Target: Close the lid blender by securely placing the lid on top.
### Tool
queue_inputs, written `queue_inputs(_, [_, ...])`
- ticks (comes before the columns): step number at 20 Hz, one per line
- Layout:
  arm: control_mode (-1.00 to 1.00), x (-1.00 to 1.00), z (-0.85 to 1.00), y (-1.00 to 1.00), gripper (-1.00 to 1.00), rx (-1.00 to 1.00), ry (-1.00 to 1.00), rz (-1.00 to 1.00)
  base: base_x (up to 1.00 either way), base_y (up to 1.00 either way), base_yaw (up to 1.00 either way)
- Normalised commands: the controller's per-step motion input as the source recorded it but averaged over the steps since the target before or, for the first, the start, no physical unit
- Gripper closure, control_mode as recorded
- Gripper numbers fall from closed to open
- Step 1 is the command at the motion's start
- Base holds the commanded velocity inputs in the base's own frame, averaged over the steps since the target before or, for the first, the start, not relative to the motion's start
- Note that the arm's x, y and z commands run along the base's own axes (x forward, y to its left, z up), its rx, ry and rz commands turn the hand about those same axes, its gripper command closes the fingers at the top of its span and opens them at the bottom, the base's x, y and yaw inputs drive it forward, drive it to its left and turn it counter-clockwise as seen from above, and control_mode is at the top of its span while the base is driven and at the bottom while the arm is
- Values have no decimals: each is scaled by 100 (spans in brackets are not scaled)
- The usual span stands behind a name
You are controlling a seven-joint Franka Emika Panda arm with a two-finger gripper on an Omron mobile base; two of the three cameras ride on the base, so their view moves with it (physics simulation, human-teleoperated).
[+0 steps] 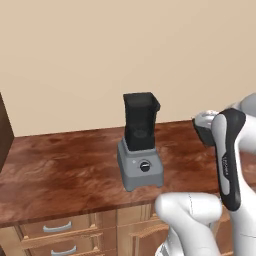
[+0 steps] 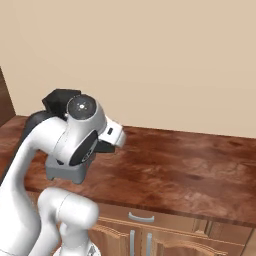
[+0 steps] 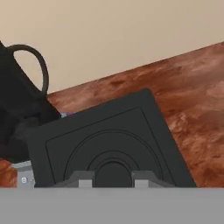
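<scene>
The blender (image 1: 140,150) stands on the wooden counter (image 1: 60,175): a grey base with a round black knob (image 1: 144,166) and a tall black jar (image 1: 140,120) whose top is uncovered. My gripper (image 1: 203,125) hangs to the right of the jar, above the counter, shut on the lid (image 1: 202,132). In the hand view the lid (image 3: 109,140) is a flat black square slab. Its central knob sits between my gripper's (image 3: 113,178) fingertips (image 3: 85,179). The black jar (image 3: 19,109) with a loop handle lies at the left of that view. In the right base view my arm hides most of the blender (image 2: 59,100).
A beige wall rises behind the counter (image 2: 190,165). Wooden drawers with metal handles (image 1: 57,227) run below its front edge. A dark cabinet side (image 1: 5,135) stands at the far left. Bare counter stretches to the right of the blender.
</scene>
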Motion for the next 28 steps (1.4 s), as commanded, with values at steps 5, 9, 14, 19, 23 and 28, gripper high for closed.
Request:
queue_inputs(5, [-100,-17,89,32,100,-1,-15,-2,0,0,0])
queue_inputs(9, [-100,-28,77,38,100,0,-20,0,0,0,0])
queue_inputs(14, [-100,-35,69,37,100,0,-23,0,0,0,0])
queue_inputs(19, [-100,-7,53,50,100,0,-13,0,0,0,0])
queue_inputs(23, [-100,14,31,65,100,0,6,0,0,0,0])
queue_inputs(28, [-100,28,3,52,100,0,18,0,0,0,0])
